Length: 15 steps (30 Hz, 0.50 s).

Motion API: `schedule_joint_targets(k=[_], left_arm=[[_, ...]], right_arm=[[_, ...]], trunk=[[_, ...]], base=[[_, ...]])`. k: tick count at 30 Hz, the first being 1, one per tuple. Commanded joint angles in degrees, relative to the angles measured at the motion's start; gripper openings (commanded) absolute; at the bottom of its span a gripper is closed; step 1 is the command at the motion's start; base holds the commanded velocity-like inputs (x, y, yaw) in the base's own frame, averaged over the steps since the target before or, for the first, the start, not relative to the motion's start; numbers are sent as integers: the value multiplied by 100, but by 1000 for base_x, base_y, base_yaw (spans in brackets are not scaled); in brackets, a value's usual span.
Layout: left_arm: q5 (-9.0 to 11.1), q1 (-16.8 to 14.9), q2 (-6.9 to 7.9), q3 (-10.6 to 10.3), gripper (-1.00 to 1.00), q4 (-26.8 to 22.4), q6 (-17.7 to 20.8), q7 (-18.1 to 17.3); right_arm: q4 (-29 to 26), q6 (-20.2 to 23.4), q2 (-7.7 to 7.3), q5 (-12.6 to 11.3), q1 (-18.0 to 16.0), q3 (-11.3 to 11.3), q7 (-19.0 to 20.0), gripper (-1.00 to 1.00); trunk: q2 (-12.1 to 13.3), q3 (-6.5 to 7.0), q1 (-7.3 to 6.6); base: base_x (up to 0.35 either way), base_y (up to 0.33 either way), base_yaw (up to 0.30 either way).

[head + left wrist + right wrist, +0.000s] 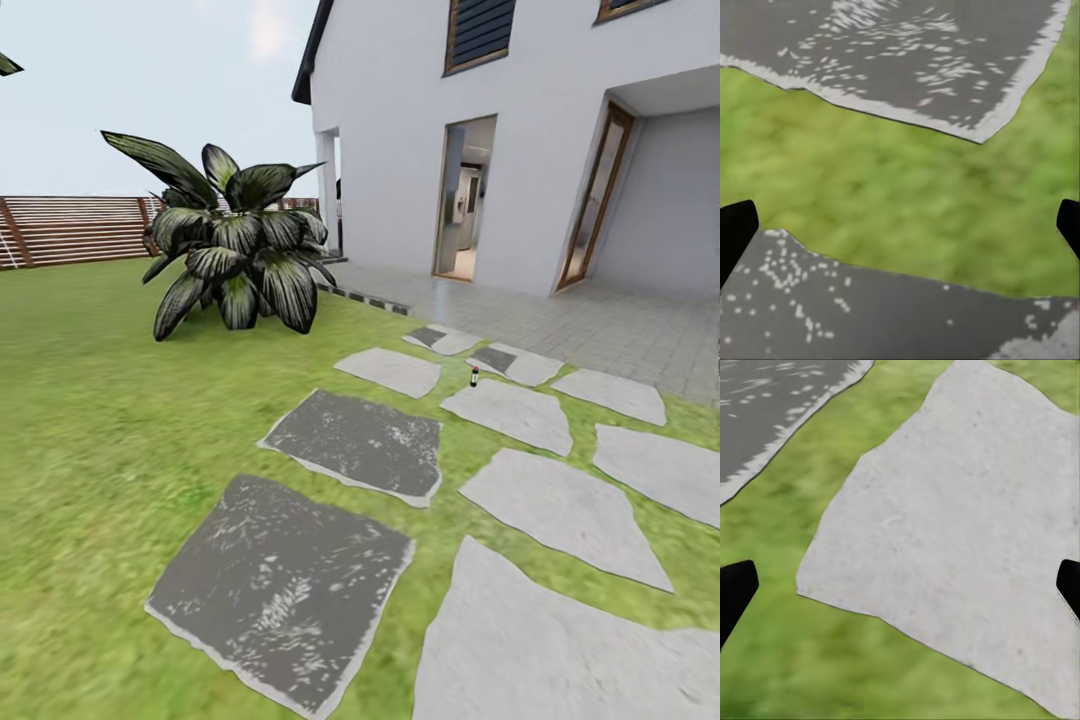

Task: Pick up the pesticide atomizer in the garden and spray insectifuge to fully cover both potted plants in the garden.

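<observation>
The garden lawn (90, 420) spreads out ahead, crossed by grey stepping stones. A tiny dark upright object (474, 377) stands between the far stones; it is too small to tell whether it is the pesticide atomizer. One of the potted plants is in view. My left gripper (900, 225) hangs open over grass between two dark slabs, its black fingertips (735, 229) at the frame edges. My right gripper (900, 585) is open above a pale stone (960, 525), with nothing between its fingers.
A big striped long-leaved plant stands on the lawn at the left. Behind it runs a brown slat fence (70, 228). A white house (520, 130) with open doorways and a paved terrace (600, 330) is at the right.
</observation>
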Motion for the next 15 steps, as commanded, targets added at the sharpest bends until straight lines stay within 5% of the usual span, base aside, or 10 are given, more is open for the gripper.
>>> schedule_joint_targets(k=[1,15], left_arm=[[-38,-3,0,7,100,3,-18,-2],[-38,2,-1,7,100,1,-18,-2]], right_arm=[[4,-17,-1,2,-3,2,1,100],[4,-17,4,2,-3,2,1,100]], trunk=[[-2,-5,3],[-2,-5,3]], base=[[339,0,-85],[339,0,-64]])
